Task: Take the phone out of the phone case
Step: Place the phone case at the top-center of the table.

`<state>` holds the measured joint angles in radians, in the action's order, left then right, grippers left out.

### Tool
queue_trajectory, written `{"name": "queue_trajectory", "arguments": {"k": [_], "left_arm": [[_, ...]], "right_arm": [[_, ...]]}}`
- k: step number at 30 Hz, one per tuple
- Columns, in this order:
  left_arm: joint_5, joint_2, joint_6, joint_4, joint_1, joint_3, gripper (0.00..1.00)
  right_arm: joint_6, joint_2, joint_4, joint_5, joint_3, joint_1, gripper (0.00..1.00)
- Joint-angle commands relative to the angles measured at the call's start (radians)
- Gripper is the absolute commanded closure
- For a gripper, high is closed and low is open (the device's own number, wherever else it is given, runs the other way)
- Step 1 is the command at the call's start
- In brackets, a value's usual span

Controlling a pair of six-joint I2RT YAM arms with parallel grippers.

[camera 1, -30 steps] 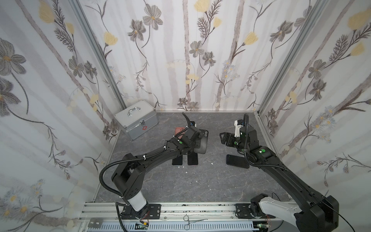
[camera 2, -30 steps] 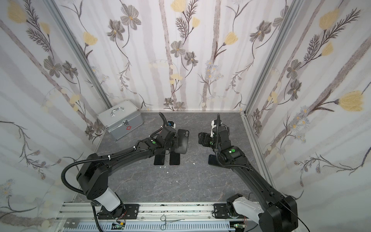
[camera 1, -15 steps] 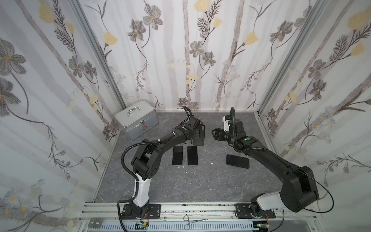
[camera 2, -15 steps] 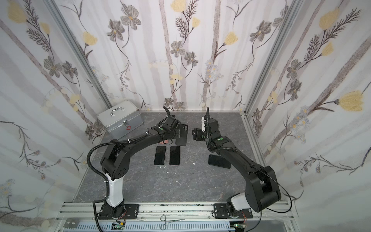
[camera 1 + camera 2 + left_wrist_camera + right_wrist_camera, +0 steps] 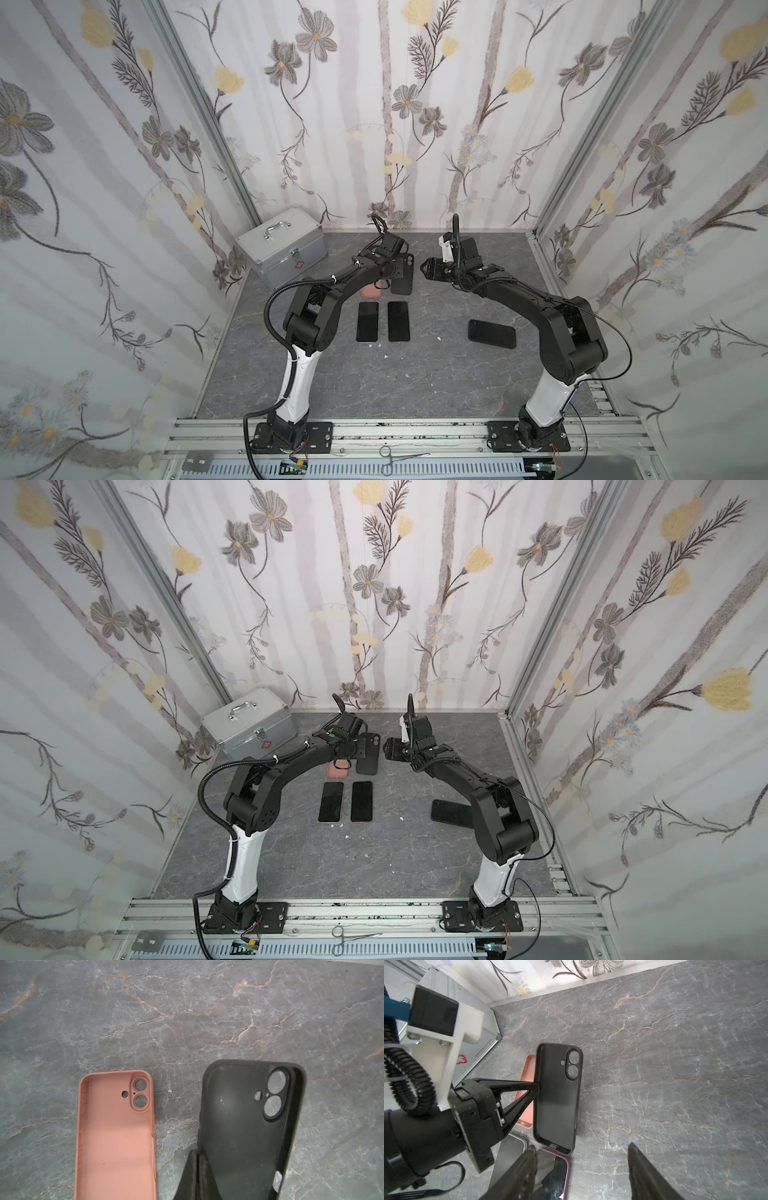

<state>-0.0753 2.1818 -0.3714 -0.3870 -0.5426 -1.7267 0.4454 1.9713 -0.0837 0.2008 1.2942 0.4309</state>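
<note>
The black phone case (image 5: 402, 277) (image 5: 368, 756) hangs empty above the back of the table; table shows through its camera holes (image 5: 245, 1126) (image 5: 557, 1097). My left gripper (image 5: 392, 272) (image 5: 198, 1153) is shut on the case's long side wall. A black phone (image 5: 491, 333) (image 5: 451, 812) lies flat and bare on the table at the right, apart from both grippers. My right gripper (image 5: 426, 268) (image 5: 581, 1146) hovers open just right of the held case, with nothing between its fingers.
An empty pink case (image 5: 370, 292) (image 5: 116, 1136) lies on the table beside and partly under the black one. Two phones (image 5: 368, 321) (image 5: 399, 321) lie side by side mid-table. A silver box (image 5: 284, 249) stands back left. Scissors (image 5: 401, 459) rest on the front rail.
Both arms have drawn towards the back of the table. The left gripper carried the black case with it. The right gripper moved left towards the case, and its jaws narrowed somewhat.
</note>
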Motion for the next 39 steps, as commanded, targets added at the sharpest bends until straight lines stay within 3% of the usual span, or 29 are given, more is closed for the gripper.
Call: {"name": "queue_trajectory", "arguments": {"k": [1,7,18,21,28,39], "left_arm": [[0.009,0.028,-0.022,-0.022,0.007,-0.028,1.00],[0.015,0.076,-0.034,-0.045,0.018,-0.071,1.00],[0.007,0.135,-0.045,-0.085,0.033,-0.120,1.00],[0.003,0.147,-0.050,-0.090,0.033,-0.132,0.88],[-0.012,0.140,-0.058,-0.091,0.033,-0.142,0.72],[-0.011,-0.004,-0.013,-0.085,-0.034,-0.168,0.71]], "right_arm": [[0.018,0.048,0.025,0.055,0.043,0.005,0.33],[0.041,0.136,0.013,0.104,0.120,0.005,0.41],[0.056,0.230,-0.038,0.124,0.195,0.006,0.45],[0.060,0.227,-0.037,0.129,0.187,0.007,0.45],[0.048,0.194,-0.051,0.147,0.169,0.000,0.49],[0.026,-0.067,-0.114,0.059,0.023,-0.015,0.47]]}}
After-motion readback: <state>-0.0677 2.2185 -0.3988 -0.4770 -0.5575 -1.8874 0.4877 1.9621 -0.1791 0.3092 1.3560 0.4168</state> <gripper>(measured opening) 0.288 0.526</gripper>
